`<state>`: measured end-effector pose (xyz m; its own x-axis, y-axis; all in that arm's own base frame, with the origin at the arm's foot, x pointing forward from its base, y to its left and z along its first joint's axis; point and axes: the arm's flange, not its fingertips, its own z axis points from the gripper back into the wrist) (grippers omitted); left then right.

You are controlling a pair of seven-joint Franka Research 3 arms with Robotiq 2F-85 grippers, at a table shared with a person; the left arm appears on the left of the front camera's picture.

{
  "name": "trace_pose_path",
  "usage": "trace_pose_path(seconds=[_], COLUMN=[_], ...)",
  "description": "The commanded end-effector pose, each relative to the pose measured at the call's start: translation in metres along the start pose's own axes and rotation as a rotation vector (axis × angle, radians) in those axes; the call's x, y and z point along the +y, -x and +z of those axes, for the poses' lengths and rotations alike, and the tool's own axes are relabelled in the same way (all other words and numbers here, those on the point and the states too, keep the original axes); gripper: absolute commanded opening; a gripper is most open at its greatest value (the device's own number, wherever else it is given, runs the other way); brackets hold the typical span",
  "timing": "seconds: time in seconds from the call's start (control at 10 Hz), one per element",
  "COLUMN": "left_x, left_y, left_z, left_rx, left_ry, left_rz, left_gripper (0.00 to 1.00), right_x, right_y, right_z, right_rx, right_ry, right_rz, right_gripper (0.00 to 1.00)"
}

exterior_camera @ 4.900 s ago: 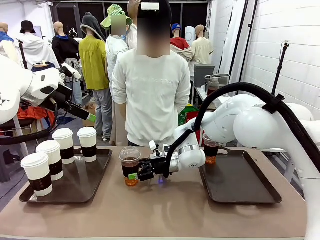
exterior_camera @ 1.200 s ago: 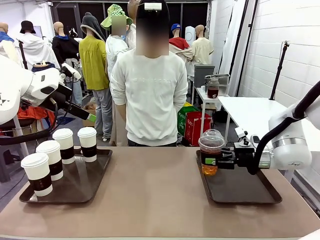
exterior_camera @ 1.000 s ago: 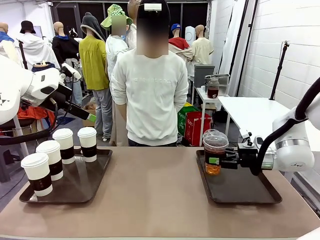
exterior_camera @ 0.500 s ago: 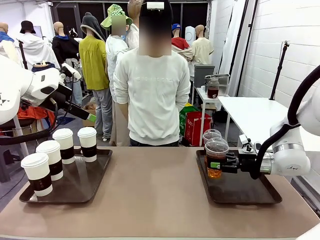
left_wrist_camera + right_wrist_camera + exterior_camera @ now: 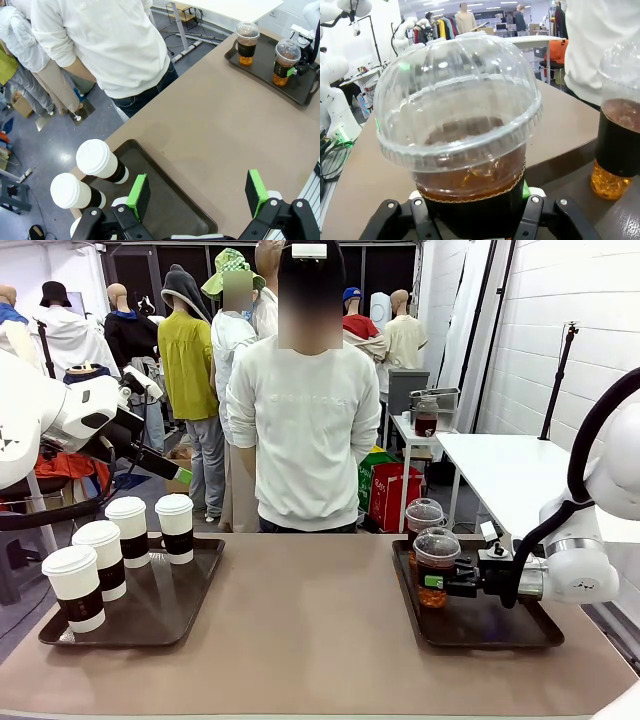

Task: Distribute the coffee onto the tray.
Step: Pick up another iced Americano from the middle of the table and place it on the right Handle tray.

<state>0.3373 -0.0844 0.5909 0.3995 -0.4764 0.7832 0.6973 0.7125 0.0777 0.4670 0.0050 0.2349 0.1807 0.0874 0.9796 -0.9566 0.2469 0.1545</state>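
Clear domed cup [image 5: 436, 565] of dark coffee sits clamped in the right gripper [image 5: 447, 581], black fingers closed around it, over the dark matte right tray [image 5: 480, 625]. A second domed cup [image 5: 423, 517] stands behind. Left gripper [image 5: 198, 192] hangs wide open, holding nothing.

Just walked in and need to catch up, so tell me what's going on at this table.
The right gripper is shut on a clear dome-lidded cup of dark coffee, holding it at the right tray beside a second clear cup already there. Four white-lidded paper cups stand on the left tray. The left gripper hangs open above that tray. A person stands at the far side, not touching anything.
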Motion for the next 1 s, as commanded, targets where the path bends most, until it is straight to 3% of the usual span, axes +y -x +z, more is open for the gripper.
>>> trace_pose_path(seconds=[0.0,0.3,0.4,0.5,0.6,0.9], left_x=[0.0010,0.0010,0.0010,0.0010,0.0010,0.0010], left_y=[0.0005,0.0005,0.0005,0.0005,0.0005,0.0005], left_z=[0.0000,0.0000,0.0000,0.0000,0.0000,0.0000], left_rx=[-0.003,-0.003,-0.003,-0.003,-0.003,-0.003], left_ry=[0.004,0.004,0.004,0.004,0.004,0.004], left_rz=[-0.002,-0.002,-0.002,-0.002,-0.002,-0.002], left_gripper=[1.00,1.00,1.00,1.00,1.00,1.00], right_x=[-0.0084,-0.0127,-0.0129,-0.0126,-0.0111,-0.0048], right_y=[-0.0023,0.0010,0.0026,0.0034,0.0032,0.0020], right_z=[-0.0025,-0.0010,-0.0004,0.0005,0.0014,0.0067], right_rx=[-0.041,-0.043,-0.040,-0.039,-0.035,-0.031], right_ry=[0.001,0.012,0.019,0.022,0.024,0.041], right_rz=[0.020,0.006,-0.011,-0.024,-0.035,-0.056], right_gripper=[0.62,0.62,0.66,0.86,1.00,1.00])
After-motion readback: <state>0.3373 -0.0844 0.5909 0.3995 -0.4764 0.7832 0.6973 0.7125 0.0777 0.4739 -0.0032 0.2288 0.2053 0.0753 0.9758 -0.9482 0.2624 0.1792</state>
